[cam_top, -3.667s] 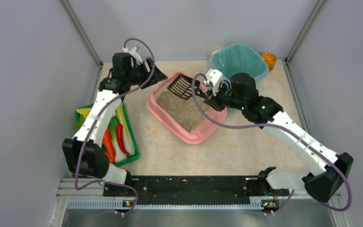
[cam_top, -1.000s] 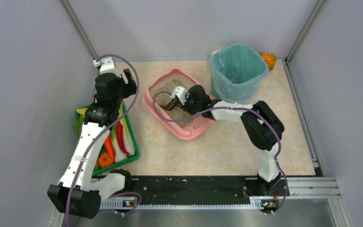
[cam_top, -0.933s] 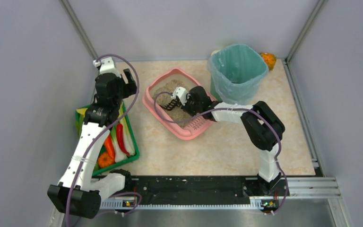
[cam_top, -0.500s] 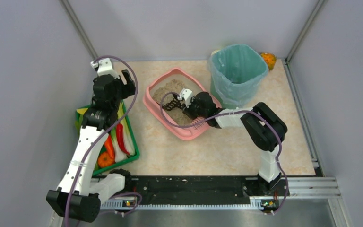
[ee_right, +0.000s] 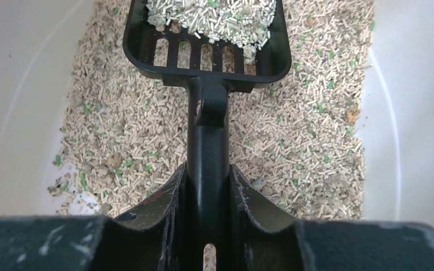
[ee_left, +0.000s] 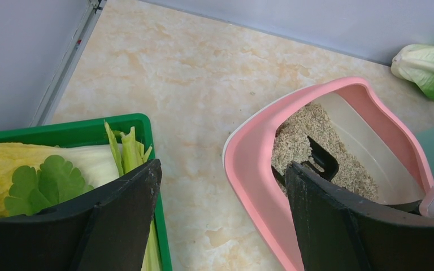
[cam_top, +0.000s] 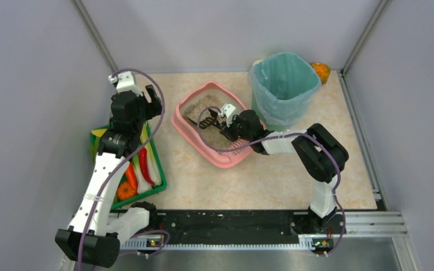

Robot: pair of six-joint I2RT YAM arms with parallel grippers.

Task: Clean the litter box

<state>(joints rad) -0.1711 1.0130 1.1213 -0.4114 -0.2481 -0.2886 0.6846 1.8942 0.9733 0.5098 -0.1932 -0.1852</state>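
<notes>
Right gripper (ee_right: 208,186) has drawn back rightward, clamped on black slotted plastic scoop (ee_right: 208,127), its tip cropped; we see left gripper (ee_left: 223,166) agape.

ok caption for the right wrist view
Black slotted scoop in the right gripper, loaded with litter, inside the litter box

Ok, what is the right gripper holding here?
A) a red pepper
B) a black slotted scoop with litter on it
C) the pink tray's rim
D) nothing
B: the right gripper is shut on the handle of the black scoop, whose slotted head carries pellets over the litter box.
</notes>
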